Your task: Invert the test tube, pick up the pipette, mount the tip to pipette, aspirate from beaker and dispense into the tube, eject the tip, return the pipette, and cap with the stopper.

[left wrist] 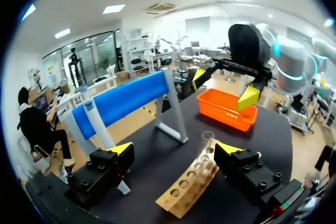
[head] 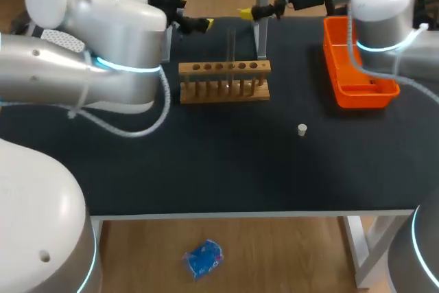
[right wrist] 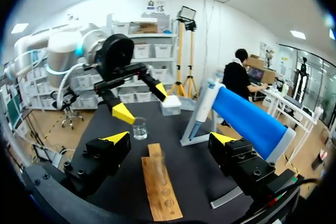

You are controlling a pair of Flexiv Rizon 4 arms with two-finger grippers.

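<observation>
Stopper [head: 302, 129] waits up front on the bench; test tube [head: 231, 53] stands in the rack [head: 223, 94].
Both pairs of jaws hang wide open and empty beyond it. Grip the glass above the wood, lift straight clear, then turn it over.

On my bench [head: 206, 169] I count one wooden rack [head: 224, 80], one glass test tube [head: 231, 49] in it, one orange tray [head: 357, 66], one small white stopper [head: 302, 129], one beaker [right wrist: 139, 128], one pale box [right wrist: 171, 106] and one blue-topped stand [right wrist: 247, 119]. I have two end effectors: my left end effector [left wrist: 176, 149] and my right end effector [right wrist: 170, 139].
</observation>
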